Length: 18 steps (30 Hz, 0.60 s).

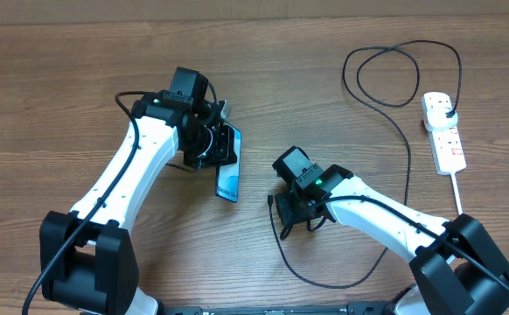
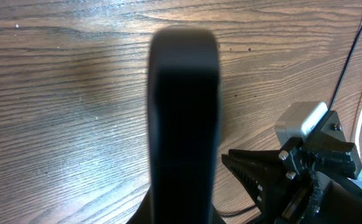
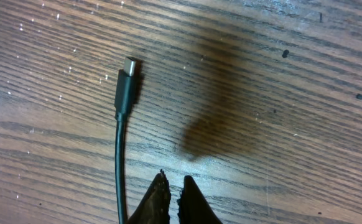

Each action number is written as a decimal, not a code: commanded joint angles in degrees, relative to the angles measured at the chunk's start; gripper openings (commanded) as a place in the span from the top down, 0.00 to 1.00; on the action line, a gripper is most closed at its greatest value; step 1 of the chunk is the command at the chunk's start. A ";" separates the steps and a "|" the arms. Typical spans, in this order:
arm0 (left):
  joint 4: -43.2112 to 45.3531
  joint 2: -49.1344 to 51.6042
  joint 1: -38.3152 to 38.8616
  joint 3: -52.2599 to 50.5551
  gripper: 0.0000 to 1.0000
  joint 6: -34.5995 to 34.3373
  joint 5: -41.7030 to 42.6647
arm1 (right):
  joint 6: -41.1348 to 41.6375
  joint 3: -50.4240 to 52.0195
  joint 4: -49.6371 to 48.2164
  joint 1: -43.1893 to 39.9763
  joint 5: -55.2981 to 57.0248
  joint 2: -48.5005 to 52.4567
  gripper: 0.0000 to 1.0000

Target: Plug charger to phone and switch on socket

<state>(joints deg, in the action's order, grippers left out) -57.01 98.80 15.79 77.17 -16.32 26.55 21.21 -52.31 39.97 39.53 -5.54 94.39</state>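
The left pincer [image 1: 219, 149] seems clamped on the phone [image 1: 228, 175]. The phone is tipped up on edge just off the table's [image 1: 62, 87] centre toward 9 o'clock. In the left wrist view it is a dark blur that hides most of both fingers, so the grip is not certain.

The right pincer [image 3: 176, 200] hangs low over the wood with its tips almost together and nothing between them. The cable's [image 1: 409, 157] connector [image 3: 129, 70] lies flat at 11 o'clock from those tips, apart from them.

The cable loops toward 1 o'clock and ends at a plug [image 1: 447, 109] seated in the power strip [image 1: 448, 147], which lies at 2 o'clock.
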 commanded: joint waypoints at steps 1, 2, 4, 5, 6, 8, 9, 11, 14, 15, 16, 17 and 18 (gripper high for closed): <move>0.31 0.35 0.48 -0.17 0.96 0.85 0.20 | 0.17 0.61 -0.31 0.26 0.59 0.15 0.94; 0.31 0.35 0.48 -0.20 0.96 0.85 0.17 | 0.17 0.61 -0.31 0.26 0.59 0.15 0.93; 0.28 0.35 0.48 -0.20 0.96 0.87 -0.15 | 0.17 0.61 -0.33 0.26 0.59 0.15 0.92; 0.31 0.35 0.48 -0.20 0.96 0.87 -0.17 | 0.17 0.61 -0.31 0.26 0.59 0.15 0.92; 0.31 0.35 0.48 -0.20 0.96 0.85 -0.17 | 0.17 0.61 -0.31 0.26 0.59 0.15 0.92; 0.31 0.35 0.48 -0.20 0.96 0.85 -0.17 | 0.15 0.61 -0.33 0.26 0.59 0.15 0.93; 0.33 0.35 0.48 -0.20 0.96 0.85 -0.17 | 0.13 0.61 -0.33 0.26 0.59 0.15 0.95; 0.39 0.35 0.48 -0.20 0.96 0.87 -0.17 | -0.04 0.61 -0.33 0.26 0.57 0.15 0.96; 0.68 0.35 0.48 -0.20 0.96 0.85 -0.87 | -0.31 0.61 -0.48 0.26 0.52 0.15 0.96; 0.85 0.35 0.48 -0.20 0.96 0.72 -1.53 | -0.96 0.61 -0.72 0.26 0.33 0.15 0.96; 0.98 0.35 0.48 -0.20 0.96 0.44 -1.73 | -1.90 0.59 -0.85 0.26 -0.11 0.15 0.94; 1.31 0.35 0.48 -0.20 0.96 0.28 -1.60 | -2.95 0.48 -0.90 0.26 -0.74 0.15 0.92; 1.64 0.35 0.31 -0.20 0.96 -0.57 -1.64 | -3.96 0.17 -0.61 0.26 -1.66 0.15 0.90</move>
<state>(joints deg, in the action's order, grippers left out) -56.07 98.80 15.79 77.17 -16.34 25.17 20.14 -52.31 39.48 39.53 -5.74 94.39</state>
